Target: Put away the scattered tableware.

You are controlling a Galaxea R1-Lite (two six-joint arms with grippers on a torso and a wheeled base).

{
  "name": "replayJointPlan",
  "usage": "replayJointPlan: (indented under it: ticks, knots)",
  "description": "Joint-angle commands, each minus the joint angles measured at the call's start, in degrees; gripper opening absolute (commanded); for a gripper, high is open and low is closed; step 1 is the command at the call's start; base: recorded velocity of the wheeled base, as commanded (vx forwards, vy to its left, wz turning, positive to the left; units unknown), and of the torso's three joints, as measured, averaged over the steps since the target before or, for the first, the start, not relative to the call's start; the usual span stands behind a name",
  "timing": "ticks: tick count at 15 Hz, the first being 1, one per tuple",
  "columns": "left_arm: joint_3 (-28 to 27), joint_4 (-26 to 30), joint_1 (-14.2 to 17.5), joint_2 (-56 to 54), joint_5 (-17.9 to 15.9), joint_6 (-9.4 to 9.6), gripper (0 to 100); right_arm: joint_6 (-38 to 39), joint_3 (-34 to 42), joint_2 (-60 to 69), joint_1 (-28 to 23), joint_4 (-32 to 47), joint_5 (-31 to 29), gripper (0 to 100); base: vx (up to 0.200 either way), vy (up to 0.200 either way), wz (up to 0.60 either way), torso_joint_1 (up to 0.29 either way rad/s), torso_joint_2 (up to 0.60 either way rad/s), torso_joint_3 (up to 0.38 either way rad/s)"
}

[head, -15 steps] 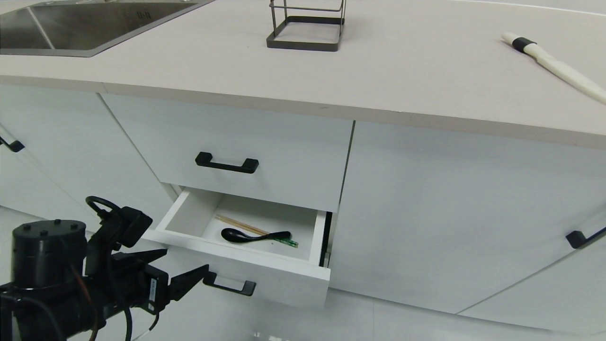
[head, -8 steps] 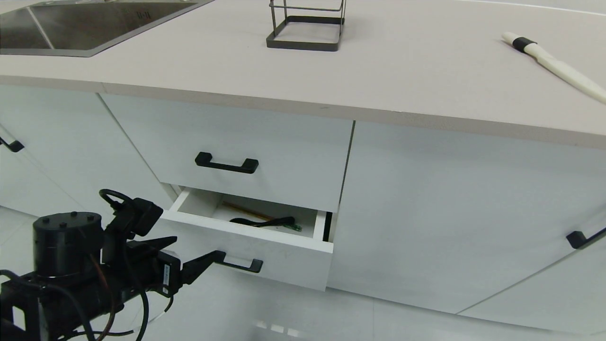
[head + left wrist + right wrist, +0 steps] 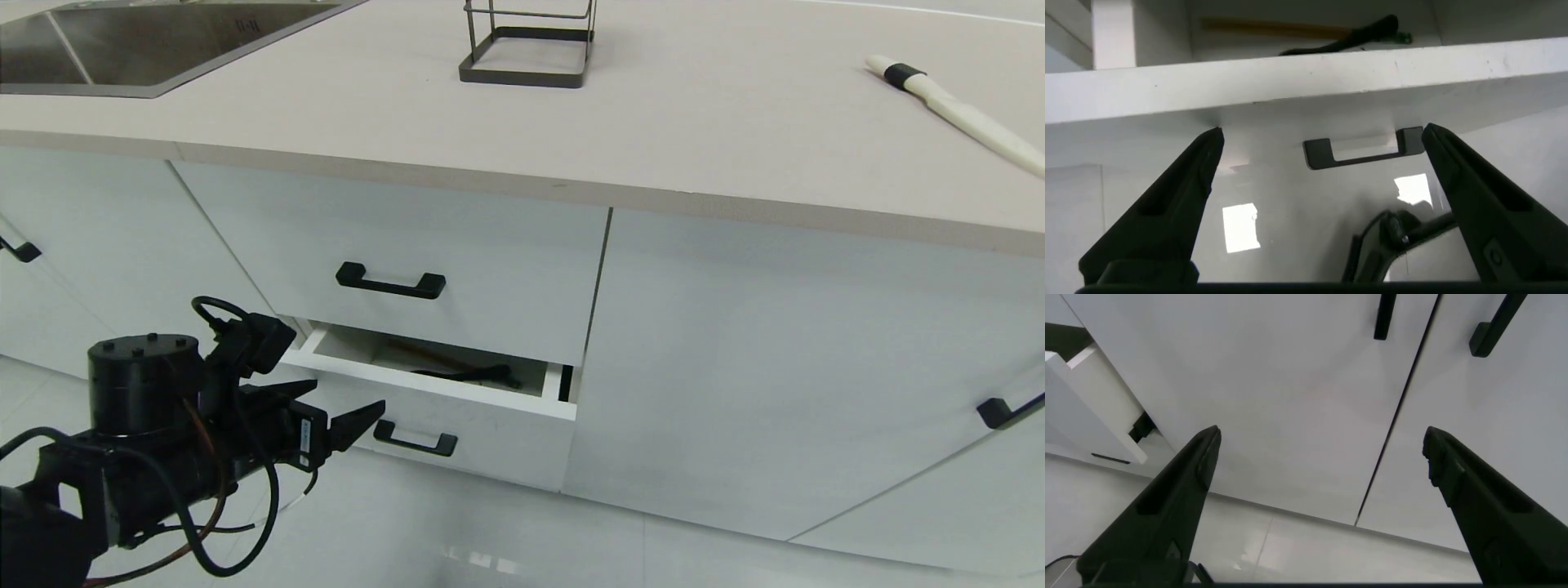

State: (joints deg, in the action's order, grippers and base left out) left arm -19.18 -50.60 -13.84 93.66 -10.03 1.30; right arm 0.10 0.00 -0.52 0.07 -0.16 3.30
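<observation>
The lower drawer [image 3: 457, 408] stands out a short way from the cabinet. Inside it lie a black spoon [image 3: 478, 376] and wooden chopsticks [image 3: 420, 353], half hidden under the drawer above. My left gripper [image 3: 349, 394] is open right in front of the drawer's face, just left of its black handle [image 3: 415, 441]. In the left wrist view the left gripper [image 3: 1321, 131] straddles the handle [image 3: 1365, 149], with the spoon [image 3: 1372, 37] and chopsticks [image 3: 1274, 27] beyond the drawer's front edge [image 3: 1290, 77]. The right gripper [image 3: 1321, 434] is open and holds nothing, facing white cabinet doors.
On the counter are a steel sink [image 3: 122, 41], a dark wire rack [image 3: 526, 49] and a white utensil with a black band [image 3: 955, 110]. The upper drawer's handle [image 3: 390, 284] sits above the open drawer. A cabinet handle [image 3: 1008, 408] juts out at right.
The lower drawer has slid from wide open to a narrow gap. My left gripper moved toward the cabinet along with the drawer's front, staying open.
</observation>
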Motion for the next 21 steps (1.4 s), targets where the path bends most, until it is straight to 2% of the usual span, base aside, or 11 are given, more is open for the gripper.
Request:
replayJointPlan:
  ticks: [1,7,17,21]
  knots:
    - [-1.57,-0.37,0.30,0.91,0.01,0.01,100,-0.01,0.00,-0.09,0.01,-0.02,0.04,100,0.000,0.000,0.00,0.000,0.00,0.000]
    - [-2.53,-4.24,0.39,3.63,-0.07,-0.07,100,-0.01,0.00,-0.09,0.01,-0.02,0.04,100,0.000,0.000,0.00,0.000,0.00,0.000]
    - [-7.02,-5.56,1.62,6.62,0.01,-0.34,100,-0.01,0.00,-0.09,0.01,-0.02,0.04,100,0.000,0.000,0.00,0.000,0.00,0.000]
    - [-5.61,-6.44,1.44,6.45,0.01,-0.34,100,-0.01,0.00,-0.09,0.01,-0.02,0.04,100,0.000,0.000,0.00,0.000,0.00,0.000]
